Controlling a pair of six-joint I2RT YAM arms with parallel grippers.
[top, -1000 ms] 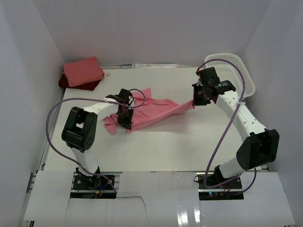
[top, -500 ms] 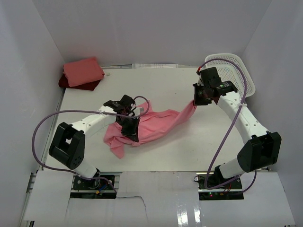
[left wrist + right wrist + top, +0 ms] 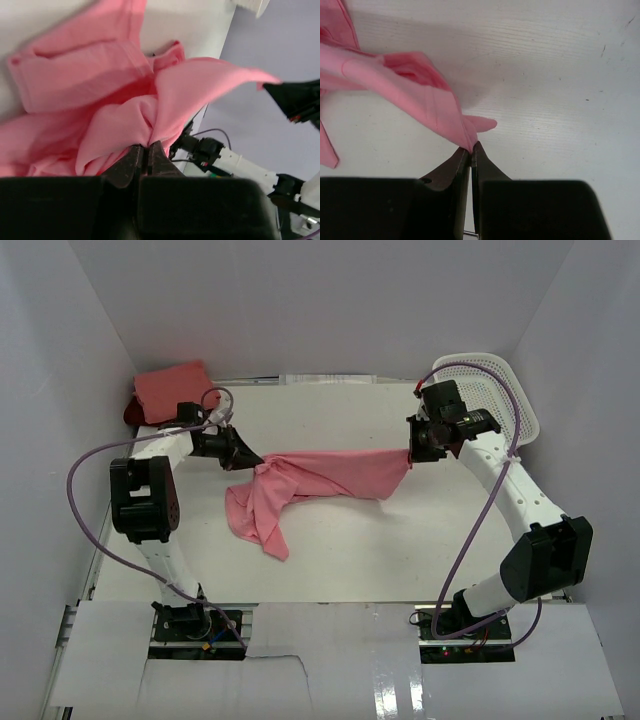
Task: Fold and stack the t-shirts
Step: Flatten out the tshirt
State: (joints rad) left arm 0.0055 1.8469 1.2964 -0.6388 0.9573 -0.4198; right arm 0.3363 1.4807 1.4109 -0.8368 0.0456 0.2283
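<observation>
So in the last second the left gripper (image 3: 241, 453) swung from mid-table up toward 12 o'clock, dragging its bit of cloth along. Now the pink shirt (image 3: 335, 473) is stretched between both grippers instead of lying bunched. Looks to me like the spread-out step before any fold. Left jaws are pinched tight on a wad of cloth. The right gripper (image 3: 411, 453), at 3 o'clock, clamps the opposite edge. One end droops toward 7. The folded stack (image 3: 175, 390) sits at 10.

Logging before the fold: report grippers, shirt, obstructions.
Left gripper shut on rose pink t-shirt. Right gripper shut on its opposite end, cloth stretched between. Folded stack and basket apart, far corners.
</observation>
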